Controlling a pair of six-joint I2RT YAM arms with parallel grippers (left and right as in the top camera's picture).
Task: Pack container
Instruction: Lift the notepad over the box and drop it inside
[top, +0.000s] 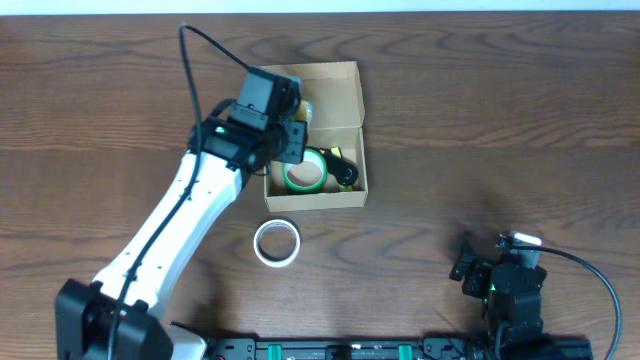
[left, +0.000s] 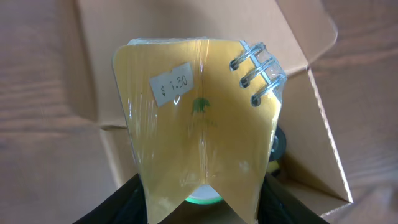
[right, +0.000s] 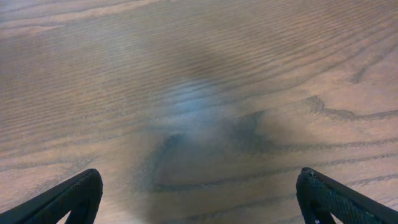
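The container (top: 345, 78) is a tan cardboard box with its flap lid open, at the table's upper middle. It also shows in the left wrist view (left: 292, 43). Inside lie a green tape roll (top: 305, 176) and a black and yellow object (top: 346, 172). My left gripper (top: 288, 122) is shut on a yellow spiral-bound pad (left: 199, 124) with a $1.50 sticker. The pad is bent between the fingers and held over the box's left part. The green roll (left: 202, 200) shows just under the pad. My right gripper (right: 199, 199) is open and empty over bare wood.
A white tape roll (top: 276, 243) lies on the table just below the box. The right arm (top: 505, 285) sits at the front right, far from the box. The table is dark brown wood.
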